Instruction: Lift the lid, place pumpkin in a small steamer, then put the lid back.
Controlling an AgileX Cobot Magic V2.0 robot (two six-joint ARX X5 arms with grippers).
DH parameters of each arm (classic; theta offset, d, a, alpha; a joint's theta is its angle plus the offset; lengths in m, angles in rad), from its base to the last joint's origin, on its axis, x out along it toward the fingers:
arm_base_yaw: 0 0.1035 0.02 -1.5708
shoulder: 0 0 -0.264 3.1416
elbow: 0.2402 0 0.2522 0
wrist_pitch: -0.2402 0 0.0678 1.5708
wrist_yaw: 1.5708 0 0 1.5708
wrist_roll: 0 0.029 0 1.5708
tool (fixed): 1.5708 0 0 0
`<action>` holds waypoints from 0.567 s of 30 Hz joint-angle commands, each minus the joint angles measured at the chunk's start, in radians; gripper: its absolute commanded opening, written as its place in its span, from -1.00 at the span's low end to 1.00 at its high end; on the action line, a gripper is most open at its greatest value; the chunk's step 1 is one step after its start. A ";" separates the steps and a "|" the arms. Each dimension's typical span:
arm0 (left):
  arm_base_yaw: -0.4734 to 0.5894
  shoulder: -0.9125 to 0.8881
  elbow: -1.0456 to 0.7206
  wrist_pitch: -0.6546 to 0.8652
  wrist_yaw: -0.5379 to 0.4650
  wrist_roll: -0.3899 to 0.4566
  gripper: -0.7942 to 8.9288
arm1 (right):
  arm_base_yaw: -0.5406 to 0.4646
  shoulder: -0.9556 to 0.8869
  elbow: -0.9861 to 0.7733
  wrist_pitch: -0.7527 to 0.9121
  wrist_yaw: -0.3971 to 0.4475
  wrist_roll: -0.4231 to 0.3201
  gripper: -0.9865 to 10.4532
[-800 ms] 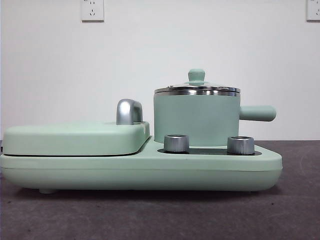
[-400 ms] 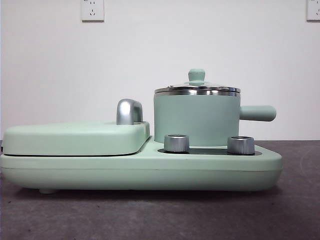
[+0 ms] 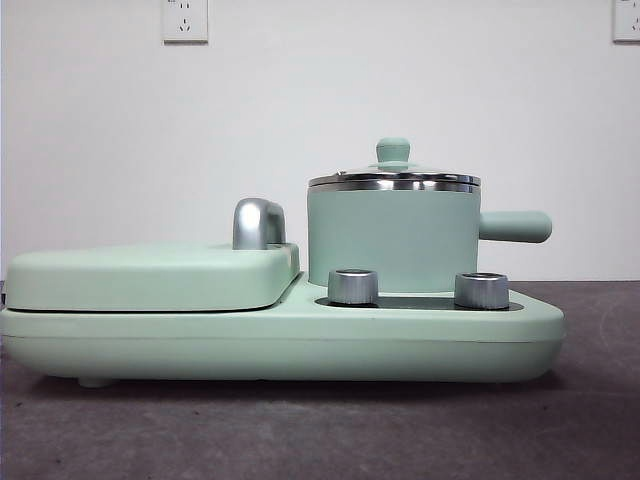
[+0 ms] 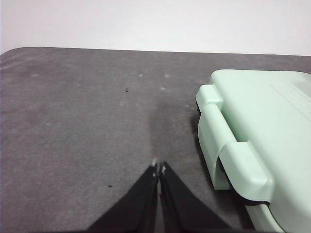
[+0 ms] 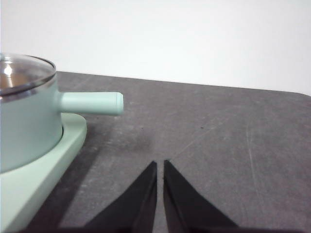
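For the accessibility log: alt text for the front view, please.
A small steamer with its glass lid on stands at the right of a mint-green cooker base, beside a closed griddle cover. No gripper or pumpkin shows.

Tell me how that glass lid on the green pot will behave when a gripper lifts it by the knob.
The lid is glass with a steel rim, so it is probably rigid, breakable and fairly heavy. Its knob looks small and smooth, so narrow jaws might slip. Gripped off-centre, it could tilt against the small steamer.
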 commanded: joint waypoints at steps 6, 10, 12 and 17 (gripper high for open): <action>0.000 -0.002 -0.020 0.014 0.005 0.007 -0.82 | -0.005 -0.003 -0.008 -0.011 0.003 0.010 -0.79; 0.000 -0.002 -0.020 0.014 0.005 0.007 -0.82 | -0.005 -0.003 -0.008 -0.007 0.000 0.012 -0.79; 0.000 -0.002 -0.020 0.014 0.005 0.007 -0.82 | -0.005 -0.003 -0.008 -0.003 0.000 0.012 -0.79; 0.000 -0.002 -0.020 0.014 0.005 0.006 -0.82 | -0.005 -0.003 -0.008 -0.003 0.000 0.012 -0.79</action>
